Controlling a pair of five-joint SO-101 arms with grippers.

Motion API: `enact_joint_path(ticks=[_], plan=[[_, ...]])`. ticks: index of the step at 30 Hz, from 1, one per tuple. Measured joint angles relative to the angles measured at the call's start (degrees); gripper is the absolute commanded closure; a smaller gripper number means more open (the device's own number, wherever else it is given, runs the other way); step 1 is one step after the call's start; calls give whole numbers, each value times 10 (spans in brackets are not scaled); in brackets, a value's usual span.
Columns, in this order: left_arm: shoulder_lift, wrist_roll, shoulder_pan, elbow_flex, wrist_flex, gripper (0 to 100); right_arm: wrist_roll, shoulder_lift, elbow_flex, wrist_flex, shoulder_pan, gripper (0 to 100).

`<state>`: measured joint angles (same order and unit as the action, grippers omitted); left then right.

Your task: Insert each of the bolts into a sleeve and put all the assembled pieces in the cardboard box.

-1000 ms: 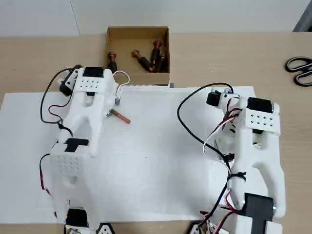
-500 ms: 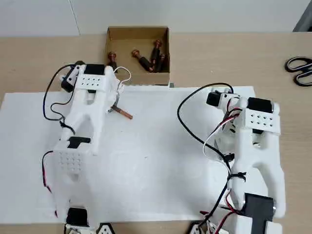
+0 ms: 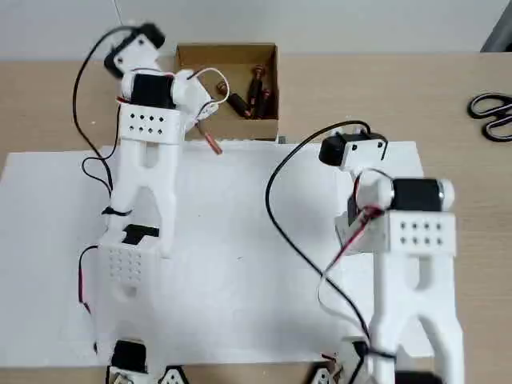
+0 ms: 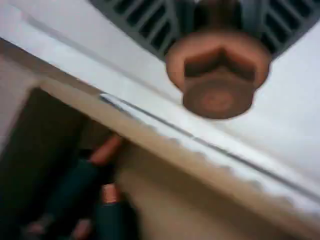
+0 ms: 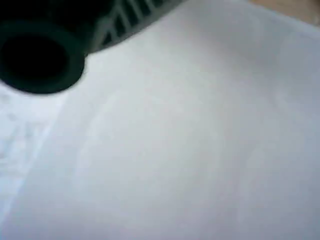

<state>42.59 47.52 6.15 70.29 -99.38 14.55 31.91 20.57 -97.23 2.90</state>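
Left gripper (image 3: 202, 120) is pinching a bolt (image 3: 212, 142), jaws pressed on its shank. The copper end sticks out over the far edge of the white sheet (image 3: 256, 264), just outside the near wall of the box (image 3: 226, 51). In the left wrist view the hex head is close up, with the box rim right under it.

The box sits at the desk's (image 3: 360, 88) far edge, left of centre, touching the sheet's far edge. Several assembled pieces (image 3: 254, 90) lie inside, bunched toward its right wall.

Right gripper (image 5: 95, 30) is closed on a black sleeve (image 5: 37, 60), open bore facing the camera, held over the right half of the sheet. In the high view the arm body hides those fingers.

Scissors (image 3: 492, 116) lie at the desk's right edge, well apart from everything.
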Motion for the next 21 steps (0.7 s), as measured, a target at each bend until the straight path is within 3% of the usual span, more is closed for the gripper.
enact_joint_path(ticks=[6, 16, 21], plan=[[-59, -86, 37, 30, 0, 993, -5, 113, 10, -2, 6, 995], [-224, -185, 156, 31, 0, 994, -11, 276, 178, 45, 7, 996], [-285, -216, 173, -30, 0, 994, -66, 352, 240, 103, 9, 996]])
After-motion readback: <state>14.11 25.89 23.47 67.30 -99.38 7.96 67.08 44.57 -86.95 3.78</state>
